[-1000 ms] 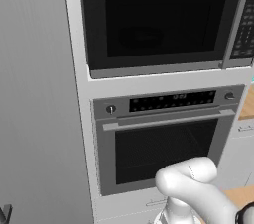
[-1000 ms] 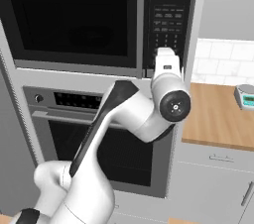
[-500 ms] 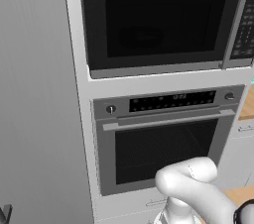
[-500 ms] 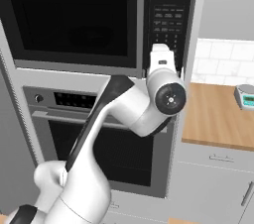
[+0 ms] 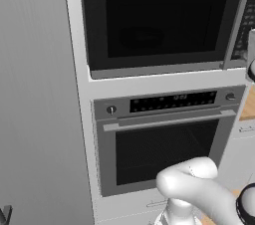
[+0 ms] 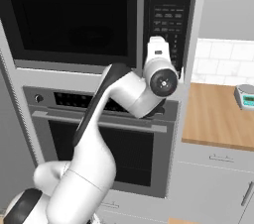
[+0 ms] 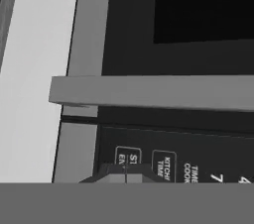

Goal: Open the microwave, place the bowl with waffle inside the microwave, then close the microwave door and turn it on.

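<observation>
Hand view puts the gripper first, jaws pinched together and holding nothing, tips right at the start button on the keypad strip. Just past it runs the grey door handle (rolled sideways here), then the dark window. The microwave door looks closed, so I judge the last step is in hand: switching the microwave on. Next calls for a short, straight push on that button. Room is tight: the handle edge sits just beside the tips; open counter lies rightward, the oven below.
</observation>
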### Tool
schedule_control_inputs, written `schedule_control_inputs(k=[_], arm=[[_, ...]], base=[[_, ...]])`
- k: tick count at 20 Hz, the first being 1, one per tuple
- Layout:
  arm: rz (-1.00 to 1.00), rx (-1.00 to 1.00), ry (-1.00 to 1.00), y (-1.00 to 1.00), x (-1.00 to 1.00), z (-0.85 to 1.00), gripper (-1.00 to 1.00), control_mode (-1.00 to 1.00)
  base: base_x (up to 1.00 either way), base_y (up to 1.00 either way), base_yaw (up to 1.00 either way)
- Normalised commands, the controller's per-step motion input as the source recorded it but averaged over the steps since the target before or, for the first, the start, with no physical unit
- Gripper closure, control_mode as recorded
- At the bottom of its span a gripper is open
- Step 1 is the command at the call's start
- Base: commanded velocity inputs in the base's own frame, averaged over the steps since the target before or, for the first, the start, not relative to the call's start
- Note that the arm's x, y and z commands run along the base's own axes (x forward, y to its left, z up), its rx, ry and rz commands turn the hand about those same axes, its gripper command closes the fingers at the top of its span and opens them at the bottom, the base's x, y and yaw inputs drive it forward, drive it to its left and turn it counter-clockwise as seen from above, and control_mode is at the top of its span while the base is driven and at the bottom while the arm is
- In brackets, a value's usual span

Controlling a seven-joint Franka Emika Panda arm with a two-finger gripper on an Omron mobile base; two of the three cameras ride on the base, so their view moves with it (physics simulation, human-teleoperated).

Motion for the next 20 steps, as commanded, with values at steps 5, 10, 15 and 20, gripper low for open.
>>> schedule_control_inputs(k=[5, 10, 15, 20], arm=[[0.0, 0.0, 0.0, 0.0, 0.67, 0.0, 1.0, -1.0], [0.0, 0.0, 0.0, -0.1, 0.79, -0.21, 1.0, -1.0], [0.01, -0.08, -0.19, 0.04, 0.44, -0.91, 1.0, -1.0], [0.0, -0.05, -0.32, 0.12, 0.07, -0.96, 1.0, -1.0]], base=[[0.0, 0.0, 0.0], [0.0, 0.0, 0.0], [0.0, 0.0, 0.0], [0.0, 0.0, 0.0]])
